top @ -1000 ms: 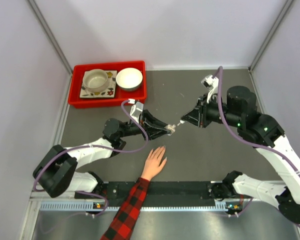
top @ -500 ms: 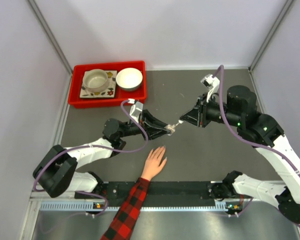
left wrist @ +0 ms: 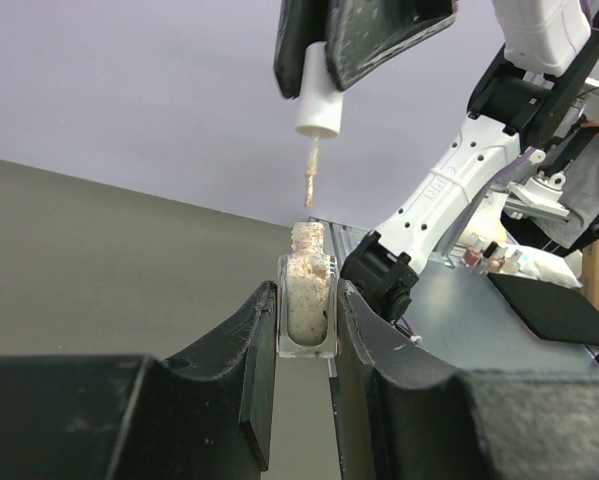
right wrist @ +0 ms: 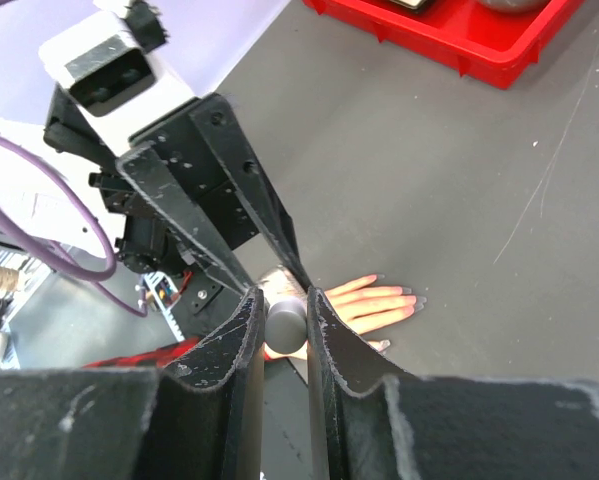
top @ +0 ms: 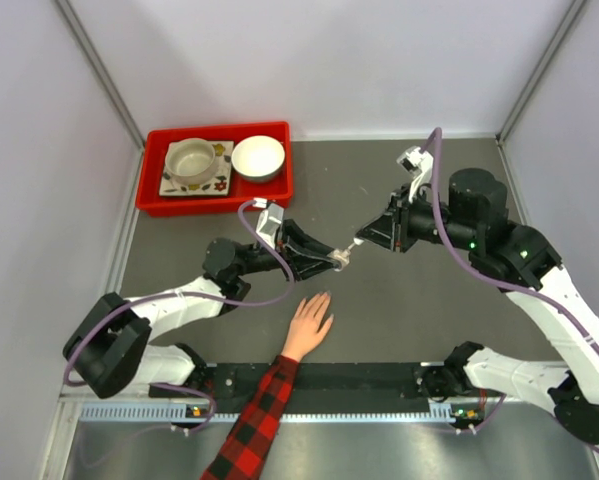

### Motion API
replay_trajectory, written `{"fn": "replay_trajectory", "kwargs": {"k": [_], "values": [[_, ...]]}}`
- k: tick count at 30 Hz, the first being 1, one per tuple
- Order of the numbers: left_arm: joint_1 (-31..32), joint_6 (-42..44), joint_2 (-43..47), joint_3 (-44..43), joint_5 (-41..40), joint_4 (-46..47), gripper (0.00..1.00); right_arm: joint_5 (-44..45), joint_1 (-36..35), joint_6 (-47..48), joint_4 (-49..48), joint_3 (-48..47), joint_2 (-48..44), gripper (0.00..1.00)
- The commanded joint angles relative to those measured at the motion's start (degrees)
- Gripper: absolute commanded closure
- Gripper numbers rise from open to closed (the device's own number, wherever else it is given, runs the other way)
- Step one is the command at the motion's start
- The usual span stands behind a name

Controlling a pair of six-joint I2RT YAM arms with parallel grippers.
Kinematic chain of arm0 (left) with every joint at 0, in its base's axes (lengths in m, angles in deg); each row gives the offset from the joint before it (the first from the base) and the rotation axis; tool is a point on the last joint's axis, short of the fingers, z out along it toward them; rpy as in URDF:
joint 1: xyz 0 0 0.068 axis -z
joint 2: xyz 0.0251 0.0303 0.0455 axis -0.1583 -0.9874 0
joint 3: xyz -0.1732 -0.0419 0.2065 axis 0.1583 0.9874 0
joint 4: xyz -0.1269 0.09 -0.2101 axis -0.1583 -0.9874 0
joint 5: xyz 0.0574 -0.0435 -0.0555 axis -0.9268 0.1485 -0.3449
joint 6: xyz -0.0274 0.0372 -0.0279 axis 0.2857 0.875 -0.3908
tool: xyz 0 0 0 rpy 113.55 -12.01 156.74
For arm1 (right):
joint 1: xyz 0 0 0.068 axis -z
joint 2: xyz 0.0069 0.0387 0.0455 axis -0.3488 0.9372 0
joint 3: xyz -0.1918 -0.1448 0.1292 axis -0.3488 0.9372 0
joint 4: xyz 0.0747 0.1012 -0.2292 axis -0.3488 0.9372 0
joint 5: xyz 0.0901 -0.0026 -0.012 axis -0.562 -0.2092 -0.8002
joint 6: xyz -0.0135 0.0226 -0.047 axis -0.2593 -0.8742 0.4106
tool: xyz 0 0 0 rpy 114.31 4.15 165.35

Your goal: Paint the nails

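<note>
A light-skinned hand [top: 309, 325] with a red-and-black plaid sleeve lies palm down on the grey table, and its tiny nails [top: 325, 298] point to the back. It also shows in the right wrist view [right wrist: 379, 303]. My left gripper [top: 331, 259] [left wrist: 306, 292] is shut on a small clear polish bottle [left wrist: 309, 300], held upright above the table beyond the fingertips. My right gripper [top: 367, 237] [right wrist: 284, 300] is shut on the white brush cap [left wrist: 319, 100]. Its brush [left wrist: 308, 178] hangs just above the bottle's open neck.
A red tray [top: 279, 190] at the back left holds a patterned plate with a cup and a white bowl [top: 258, 157]. White walls close in the left, back and right. The arm bases sit along the near edge.
The right gripper with the brush has stayed almost in place. The left gripper with the bottle and the hand have barely moved.
</note>
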Motion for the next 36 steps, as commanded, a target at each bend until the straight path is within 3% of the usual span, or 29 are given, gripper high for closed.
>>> {"fn": "replay_trajectory", "kwargs": {"k": [1,36], "values": [[0.24,0.32,2.65,-1.08,0.65,3.70,1.00,-0.32,0.32,-0.73,-2.96,0.35,0.07,1.00],[0.42,1.99,3.17,-1.69,0.39,0.71,1.00,-1.02,0.40,-0.99,-2.17,1.31,-1.69,1.00]]}}
